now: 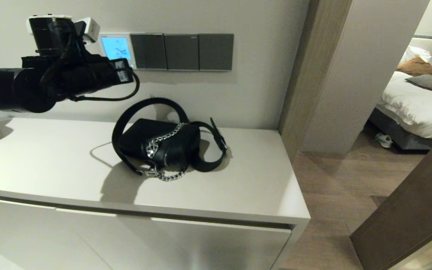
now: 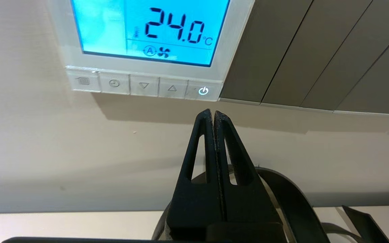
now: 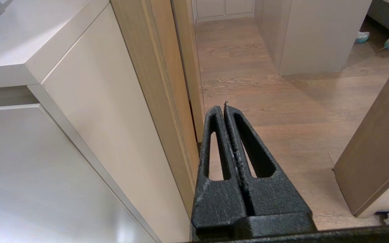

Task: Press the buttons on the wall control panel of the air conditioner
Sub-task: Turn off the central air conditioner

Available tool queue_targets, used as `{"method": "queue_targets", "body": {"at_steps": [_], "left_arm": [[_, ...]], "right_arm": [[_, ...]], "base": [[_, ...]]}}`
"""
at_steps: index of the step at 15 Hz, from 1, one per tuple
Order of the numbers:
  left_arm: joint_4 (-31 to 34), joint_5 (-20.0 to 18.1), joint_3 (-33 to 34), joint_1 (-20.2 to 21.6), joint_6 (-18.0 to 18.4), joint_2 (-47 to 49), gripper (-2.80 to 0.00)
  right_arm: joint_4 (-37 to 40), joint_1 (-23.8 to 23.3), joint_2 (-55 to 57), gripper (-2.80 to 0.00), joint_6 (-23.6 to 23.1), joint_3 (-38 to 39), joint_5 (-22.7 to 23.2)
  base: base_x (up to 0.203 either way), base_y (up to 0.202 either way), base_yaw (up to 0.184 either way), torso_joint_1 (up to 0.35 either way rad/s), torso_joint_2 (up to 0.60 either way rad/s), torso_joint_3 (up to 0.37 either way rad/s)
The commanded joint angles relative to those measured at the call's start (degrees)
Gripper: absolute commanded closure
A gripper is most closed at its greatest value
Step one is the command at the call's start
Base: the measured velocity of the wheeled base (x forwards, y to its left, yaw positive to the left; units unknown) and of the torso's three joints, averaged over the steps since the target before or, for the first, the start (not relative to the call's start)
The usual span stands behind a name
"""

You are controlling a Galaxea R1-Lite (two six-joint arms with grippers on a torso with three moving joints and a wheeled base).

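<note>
The air conditioner's wall control panel (image 1: 115, 47) is a small white square on the wall; its screen (image 2: 147, 30) glows light blue and reads 24.0 °C. The buttons (image 2: 144, 85) form a row of pale keys along its lower edge, and the rightmost power key (image 2: 203, 90) is lit. My left gripper (image 2: 213, 113) is shut and empty. Its tip is just below the power key and does not touch it. In the head view the left gripper (image 1: 129, 71) is at the panel's lower right corner. My right gripper (image 3: 225, 107) is shut and empty, parked low beside the cabinet's side, over the wooden floor.
Three dark grey switch plates (image 1: 182, 51) sit right of the panel. A black handbag (image 1: 159, 144) with a chain and a looped strap (image 2: 292, 199) lies on the white cabinet top (image 1: 51, 157) below the left arm. A doorway to a bedroom opens at the right.
</note>
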Motion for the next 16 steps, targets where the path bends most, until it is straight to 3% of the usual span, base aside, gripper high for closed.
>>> {"method": "queue_targets", "body": {"at_steps": [1,13,16], "left_arm": [[-0.1,0.3,-0.7,0.0,-0.1,0.9,0.0],[-0.2,0.3,-3.2,0.1,-0.4,3.3,0.0],[-0.2,1.8,-3.8,0.2,-1.2,3.1,0.0]], "right_arm": [[0.0,0.0,0.1,0.0,0.0,0.1,0.0],[0.0,0.0,0.1,0.0,0.0,0.1,0.0],[0.0,0.0,0.1,0.0,0.0,0.1,0.0]], "base": [[0.0,0.0,0.0,0.0,0.0,0.0],[0.0,0.0,0.0,0.0,0.0,0.0],[0.0,0.0,0.0,0.0,0.0,0.0]]}}
